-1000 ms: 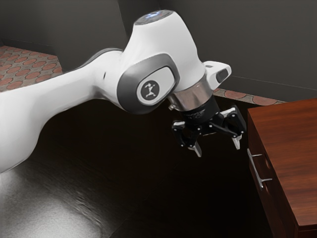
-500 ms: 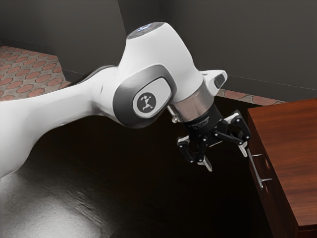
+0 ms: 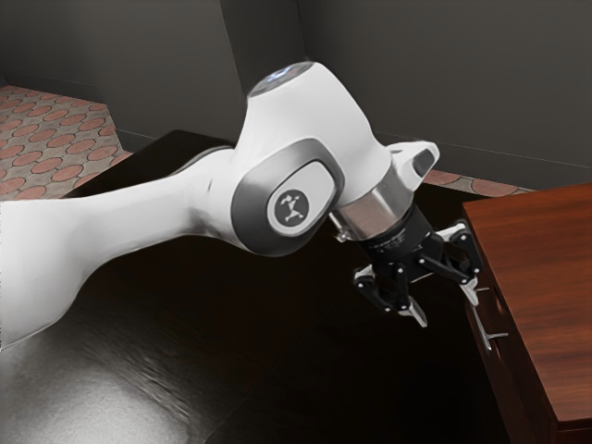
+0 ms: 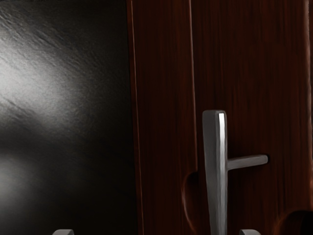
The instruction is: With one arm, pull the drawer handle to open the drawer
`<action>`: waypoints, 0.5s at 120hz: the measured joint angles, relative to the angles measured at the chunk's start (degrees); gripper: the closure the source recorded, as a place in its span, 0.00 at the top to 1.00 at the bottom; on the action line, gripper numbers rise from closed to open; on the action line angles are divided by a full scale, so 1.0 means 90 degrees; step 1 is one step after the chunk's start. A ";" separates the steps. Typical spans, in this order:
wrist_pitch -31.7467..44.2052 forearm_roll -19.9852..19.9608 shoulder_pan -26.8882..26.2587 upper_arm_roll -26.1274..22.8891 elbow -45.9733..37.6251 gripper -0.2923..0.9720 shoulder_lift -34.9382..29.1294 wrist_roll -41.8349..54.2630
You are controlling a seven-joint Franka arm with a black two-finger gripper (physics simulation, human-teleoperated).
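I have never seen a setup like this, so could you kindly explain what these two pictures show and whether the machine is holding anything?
This is a simulated robot arm, white and jointed, ending in a black two-finger gripper. The exterior view is taken from a camera beside the arm; the wrist view comes from a camera on its hand, looking forward. Next to the dark table surface is a reddish wooden cabinet with a drawer, whose metal handle is the thing to pull. The gripper is open and holds nothing; it hovers close beside the handle.
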 joint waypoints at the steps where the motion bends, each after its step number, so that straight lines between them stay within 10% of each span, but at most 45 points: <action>1: 0.0007 0.0000 -0.0001 0.0001 -0.0005 0.54 0.0004 0.0010; 60: 0.0151 -0.0004 0.0043 0.0006 -0.0204 0.45 -0.0089 0.0523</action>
